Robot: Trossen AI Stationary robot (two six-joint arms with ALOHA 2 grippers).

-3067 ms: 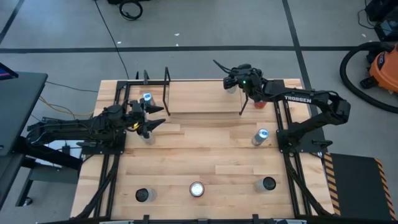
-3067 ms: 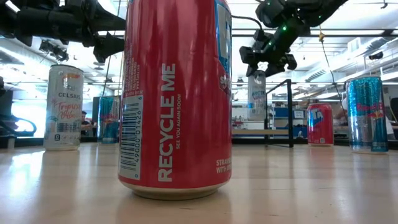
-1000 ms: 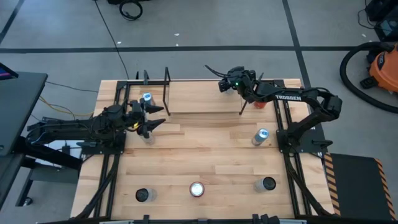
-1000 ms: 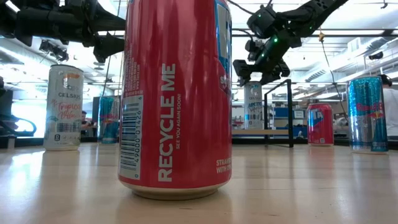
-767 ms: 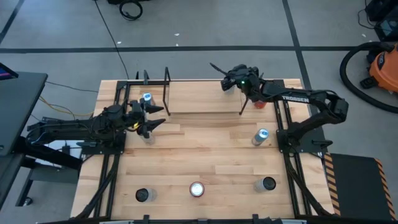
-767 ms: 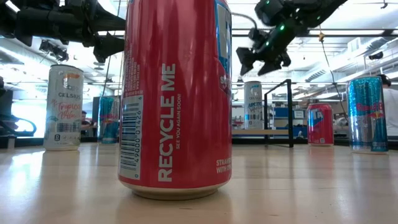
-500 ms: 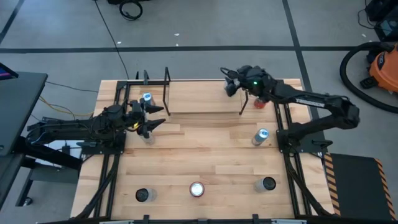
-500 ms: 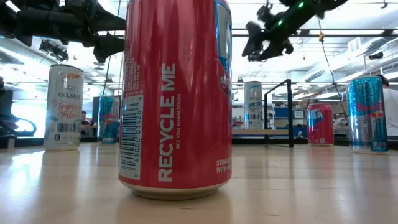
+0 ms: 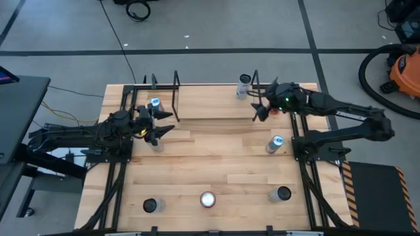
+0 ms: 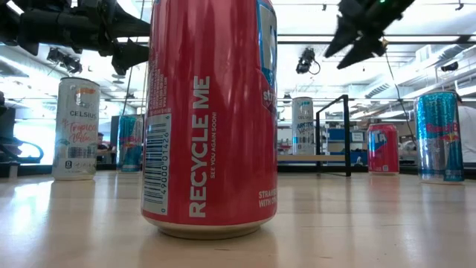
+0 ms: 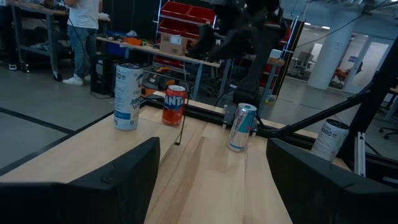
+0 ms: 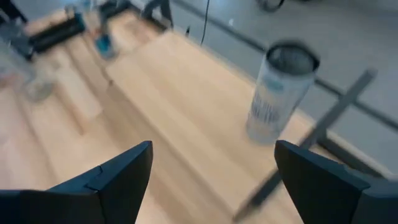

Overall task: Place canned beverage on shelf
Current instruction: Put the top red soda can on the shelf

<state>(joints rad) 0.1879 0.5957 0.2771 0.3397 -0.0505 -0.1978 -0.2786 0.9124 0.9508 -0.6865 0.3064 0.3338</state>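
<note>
While the right end effector (image 9: 257,107) hangs spread and empty above the shelf (image 9: 210,101), a white can (image 9: 244,86) stands on its far right end. Red can (image 9: 273,109) sits just beyond the upright; the left end effector (image 9: 161,123), half spread, holds nothing.

The light-wood table (image 9: 216,157) stands on a grey concrete floor (image 9: 216,26) crossed by dark lines. A black cable (image 9: 138,10) lies coiled on the floor beyond the table's far edge, and an orange and black shop vacuum (image 9: 401,69) with a ribbed hose sits at the right. A dark desk (image 9: 20,111) stands to the left. Through the left wrist view the room opens into a workshop: a person (image 11: 84,31) in jeans stands by a workbench (image 11: 124,46), red storage bins (image 11: 186,12) fill a rack behind, and a white pillar (image 11: 333,50) rises near bright windows. White ceiling beams (image 10: 297,30) carry lamps.
</note>
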